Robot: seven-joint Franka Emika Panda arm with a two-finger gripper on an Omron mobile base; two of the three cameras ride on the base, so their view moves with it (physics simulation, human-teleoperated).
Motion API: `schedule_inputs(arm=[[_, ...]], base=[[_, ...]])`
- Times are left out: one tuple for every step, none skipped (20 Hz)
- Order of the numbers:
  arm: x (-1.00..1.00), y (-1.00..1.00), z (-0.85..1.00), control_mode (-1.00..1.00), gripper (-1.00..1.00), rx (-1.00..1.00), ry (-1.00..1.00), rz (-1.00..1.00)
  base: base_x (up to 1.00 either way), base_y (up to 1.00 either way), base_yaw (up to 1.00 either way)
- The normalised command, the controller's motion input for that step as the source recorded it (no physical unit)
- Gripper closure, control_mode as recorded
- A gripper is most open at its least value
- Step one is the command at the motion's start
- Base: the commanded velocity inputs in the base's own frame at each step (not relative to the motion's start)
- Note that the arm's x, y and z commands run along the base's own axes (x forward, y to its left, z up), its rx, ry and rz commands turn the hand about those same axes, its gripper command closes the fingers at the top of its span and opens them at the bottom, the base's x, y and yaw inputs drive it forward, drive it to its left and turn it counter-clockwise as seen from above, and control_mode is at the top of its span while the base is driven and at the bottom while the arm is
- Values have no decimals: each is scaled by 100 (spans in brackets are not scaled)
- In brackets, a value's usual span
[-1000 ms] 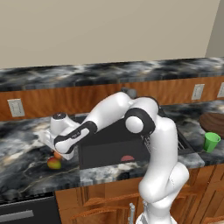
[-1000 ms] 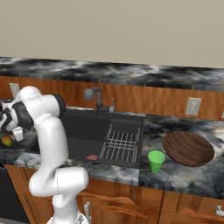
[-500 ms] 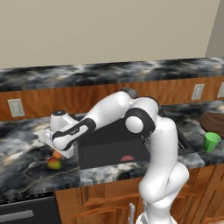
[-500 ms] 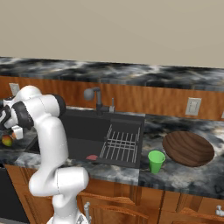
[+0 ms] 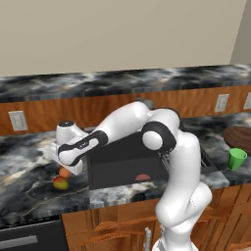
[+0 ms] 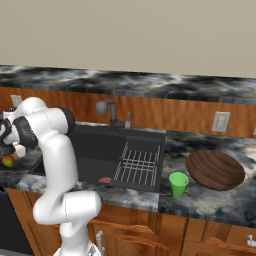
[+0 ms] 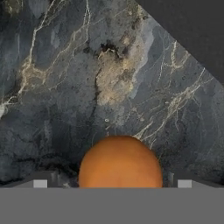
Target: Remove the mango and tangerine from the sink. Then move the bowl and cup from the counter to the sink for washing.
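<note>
- Tool [image 7: 112, 183] spread wide, released, hanging low over the counter [image 5: 24, 166] left of the sink [image 5: 127, 162]; nothing gripped.
- Tangerine [image 7: 120, 162] sits on the counter between the tips (hand view); seen under the hand [image 5: 64, 172] from the left base view.
- Mango [image 5: 60, 183] lies on the counter just beside the tangerine, nearer the front edge.
- Cup [image 6: 178, 184] upright on the counter right of the sink, near the bowl [image 6: 215, 170].
- Small red item [image 6: 105, 179] on the sink floor (cannot identify).
</note>
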Motion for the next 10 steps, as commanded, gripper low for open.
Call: schedule_inputs(arm=[[-1, -6, 25, -100, -100, 0, 0, 0], [-2, -8, 25, -100, -100, 0, 0, 0], [-3, -9, 26, -100, -100, 0, 0, 0], [-5, -12, 25, -100, -100, 0, 0, 0], [-6, -15, 25, -100, -100, 0, -1, 1], [-7, -18, 23, -100, -100, 0, -2, 3], [-8, -19, 23, -100, -100, 0, -3, 3], [-8, -19, 21, -100, -100, 0, -1, 4], [-7, -21, 22, -100, -100, 0, -1, 4], [-6, -21, 22, -100, -100, 0, -1, 5]], base=[[0, 0, 0], [0, 0, 0], [0, 0, 0], [0, 0, 0], [0, 0, 0], [0, 0, 0], [0, 0, 0], [0, 0, 0], [0, 0, 0], [0, 0, 0]])
